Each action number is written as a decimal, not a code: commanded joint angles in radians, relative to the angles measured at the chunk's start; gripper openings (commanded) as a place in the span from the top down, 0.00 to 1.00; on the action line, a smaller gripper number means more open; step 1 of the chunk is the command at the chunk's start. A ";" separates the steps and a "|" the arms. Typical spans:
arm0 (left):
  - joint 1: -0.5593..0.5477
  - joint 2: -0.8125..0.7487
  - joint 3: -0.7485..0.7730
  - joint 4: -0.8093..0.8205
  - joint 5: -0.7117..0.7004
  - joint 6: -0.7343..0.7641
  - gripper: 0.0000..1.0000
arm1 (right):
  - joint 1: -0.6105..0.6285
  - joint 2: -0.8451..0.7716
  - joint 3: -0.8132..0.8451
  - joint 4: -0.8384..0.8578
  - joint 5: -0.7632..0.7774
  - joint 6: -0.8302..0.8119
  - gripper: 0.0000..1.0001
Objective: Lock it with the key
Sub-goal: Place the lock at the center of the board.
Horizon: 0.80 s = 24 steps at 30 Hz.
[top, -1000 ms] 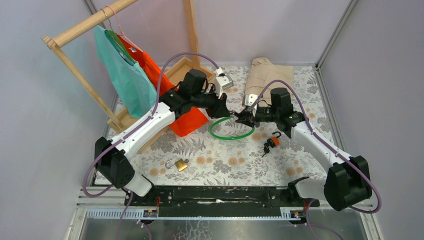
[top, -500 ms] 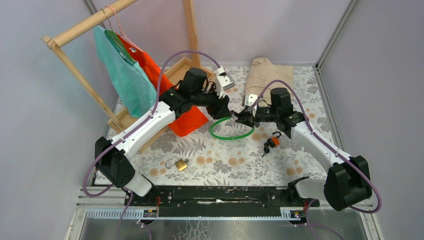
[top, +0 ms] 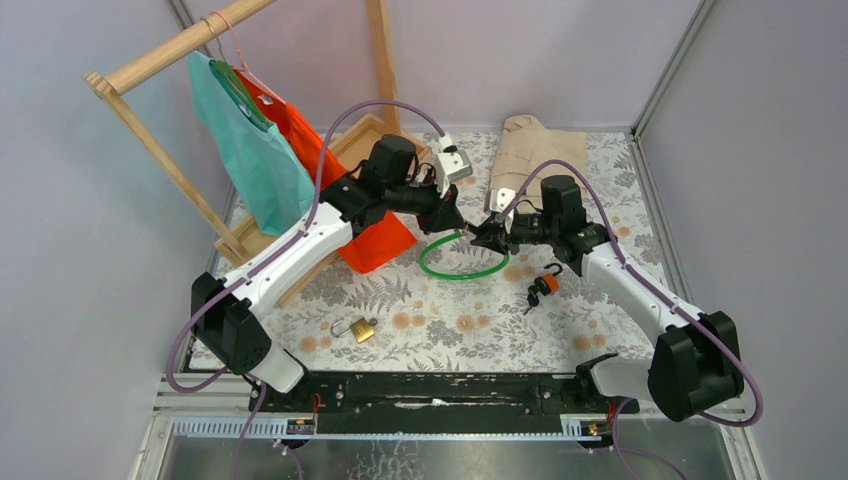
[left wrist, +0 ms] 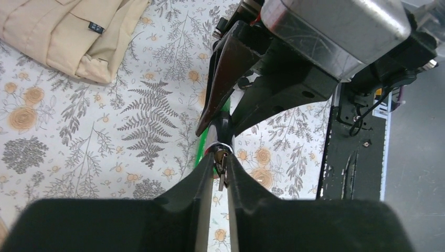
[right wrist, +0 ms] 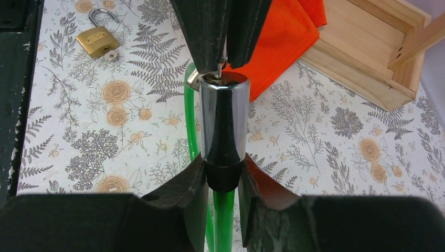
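Note:
A green cable lock (top: 462,262) hangs looped over the floral table. Its chrome cylinder head (right wrist: 224,116) is held off the table by my right gripper (right wrist: 224,178), which is shut on the black collar below the chrome. My left gripper (left wrist: 220,168) is shut on a small metal key (left wrist: 222,169), whose tip sits at the end face of the cylinder (left wrist: 221,149). In the top view the two grippers meet tip to tip, the left (top: 452,220) facing the right (top: 484,236) above the cable loop.
A brass padlock (top: 358,329) with a key lies near the front left. An orange-and-black padlock (top: 543,285) lies right of the loop. A folded beige garment (top: 530,150) is at the back. A wooden rack (top: 180,130) with teal and orange clothes stands at the left.
The left wrist has turned slightly while staying at the lock's head. The right arm and the cable have not visibly moved.

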 commanded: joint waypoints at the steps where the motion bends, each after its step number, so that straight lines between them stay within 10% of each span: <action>1: -0.002 0.016 0.011 0.048 0.006 -0.025 0.84 | 0.011 0.013 -0.007 -0.053 0.001 -0.002 1.00; 5: -0.002 0.012 0.010 0.048 0.013 -0.028 1.00 | 0.010 0.019 -0.007 -0.054 0.004 -0.001 1.00; 24: 0.003 -0.028 0.109 0.043 0.091 0.005 1.00 | -0.003 0.045 -0.002 -0.093 0.069 -0.041 1.00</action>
